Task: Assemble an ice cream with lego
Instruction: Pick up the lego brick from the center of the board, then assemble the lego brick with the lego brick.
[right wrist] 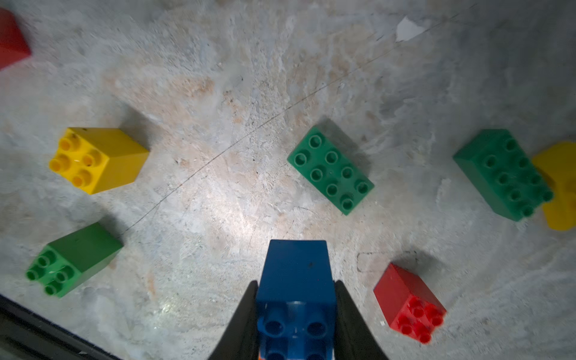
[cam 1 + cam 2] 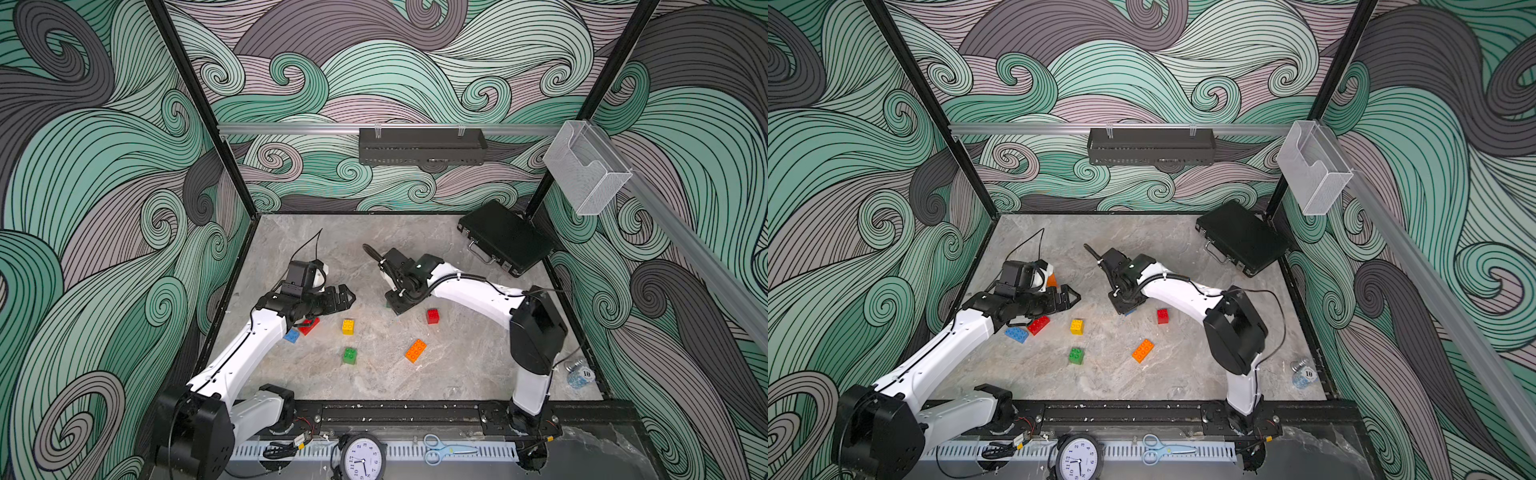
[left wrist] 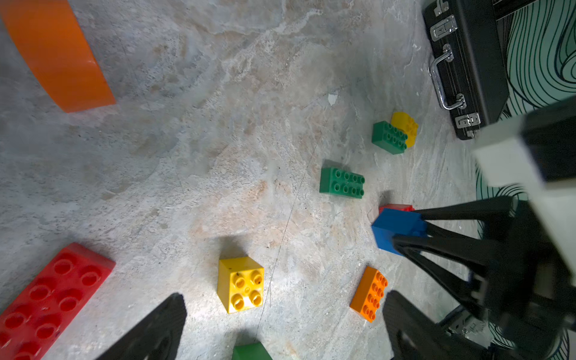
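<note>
Between the right jaws: blue square brick (image 1: 296,280), clamped on its two smooth side faces with the studs left clear, presumably so it can mate with another piece. It's off the bench (image 1: 218,93). Just beside those jaws is a red square brick (image 1: 408,299). Ahead of them are the near green oblong (image 1: 330,170) and the far green oblong (image 1: 501,174), the latter right beside a yellow round-top (image 1: 558,187). Left jaws are spread wide and empty. The yellow square brick (image 3: 241,283) sits just ahead of their gap, with the red oblong (image 3: 53,296) off to one side. Likely staged to grab or brace the next piece.
</note>
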`<action>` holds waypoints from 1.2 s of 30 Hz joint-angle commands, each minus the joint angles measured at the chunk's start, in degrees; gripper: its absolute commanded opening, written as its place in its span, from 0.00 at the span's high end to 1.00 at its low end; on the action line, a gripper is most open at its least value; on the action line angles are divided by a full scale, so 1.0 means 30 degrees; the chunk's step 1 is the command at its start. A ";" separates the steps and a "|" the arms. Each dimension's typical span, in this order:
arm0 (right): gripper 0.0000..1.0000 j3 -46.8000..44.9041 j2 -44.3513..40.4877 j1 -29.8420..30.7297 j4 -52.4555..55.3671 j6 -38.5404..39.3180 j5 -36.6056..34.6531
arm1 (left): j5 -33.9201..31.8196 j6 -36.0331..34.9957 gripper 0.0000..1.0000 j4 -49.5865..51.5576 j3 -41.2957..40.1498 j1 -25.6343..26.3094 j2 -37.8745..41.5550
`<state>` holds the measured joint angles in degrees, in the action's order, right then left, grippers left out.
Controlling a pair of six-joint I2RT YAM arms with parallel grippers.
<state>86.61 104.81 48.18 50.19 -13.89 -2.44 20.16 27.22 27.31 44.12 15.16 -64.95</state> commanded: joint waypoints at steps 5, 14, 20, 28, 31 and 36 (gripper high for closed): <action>0.93 -0.2055 -0.2569 -0.1777 0.2216 -0.2221 -0.0605 | 0.1707 -0.0719 0.01 -0.1802 0.1661 0.0524 -0.2137; 0.93 -0.3031 -0.2889 -0.3458 0.2419 -0.2561 -0.0625 | 0.2298 -0.1540 0.01 -0.2828 0.2497 0.1331 -0.4358; 0.93 -0.3008 -0.2076 -0.3609 0.2371 -0.2720 -0.0681 | 0.2379 -0.1419 0.01 -0.3082 0.2215 0.1421 -0.4291; 0.94 -0.2943 -0.1420 -0.3815 0.2289 -0.2374 -0.0988 | 0.2134 -0.1486 0.01 -0.2878 0.2111 0.1451 -0.4154; 0.94 -0.2912 -0.1284 -0.3830 0.2228 -0.2350 -0.0795 | 0.2069 -0.1515 0.01 -0.2782 0.2111 0.1478 -0.4122; 0.94 -0.3113 -0.1146 -0.3825 0.1887 -0.2627 -0.0284 | 0.1980 -0.1533 0.01 -0.2772 0.2152 0.1490 -0.4211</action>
<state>77.65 101.16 36.73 55.88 -21.08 -3.99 26.17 23.75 18.81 50.17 19.29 -77.91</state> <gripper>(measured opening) 0.316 0.985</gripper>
